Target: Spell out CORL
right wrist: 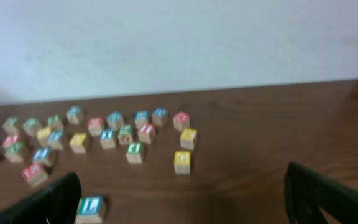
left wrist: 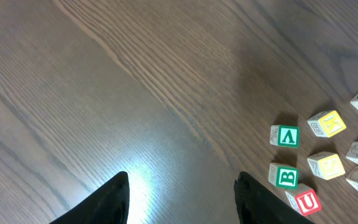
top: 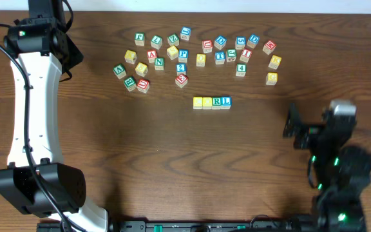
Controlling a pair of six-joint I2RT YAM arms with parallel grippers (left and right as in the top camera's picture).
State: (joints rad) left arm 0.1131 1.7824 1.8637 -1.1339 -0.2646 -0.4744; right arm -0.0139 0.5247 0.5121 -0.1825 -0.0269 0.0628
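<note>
Since the word is meant to be read on its own, we list the table from the arms' side outward.

1. Right black two-finger gripper (right wrist: 182,183), at about 4 o'clock from the finished row. Its fingers are spread wide with nothing between them. It hangs well apart from every cube, and we judge it is moving clear so the word is not disturbed.

2. Dark brown wood-grain table (top: 172,167), which bears every item below.

3. Row of four small wooden alphabet cubes near the table's middle. From left to right these are two yellow-topped wooden cubes (top: 202,102), a white-faced wooden cube with a green R (top: 217,102) and a white-faced wooden cube with a blue L (top: 226,102), all touching side by side. The letters on the yellow tops are too small for us to read. If they are C and O, we judge the spelling complete.

4. Loose scatter of spare wooden letter and digit cubes (top: 200,60), lying from 10 to 2 o'clock of the row and well apart from it. We judge them left unsorted because they are not needed.

5. Left black two-finger gripper (left wrist: 180,180), at about 10 o'clock from the row, beside the scatter's left end. Its fingers stand apart over bare wood and hold nothing. A green-V wooden cube (left wrist: 285,135) lies toward its 3 o'clock, not touching it.
</note>
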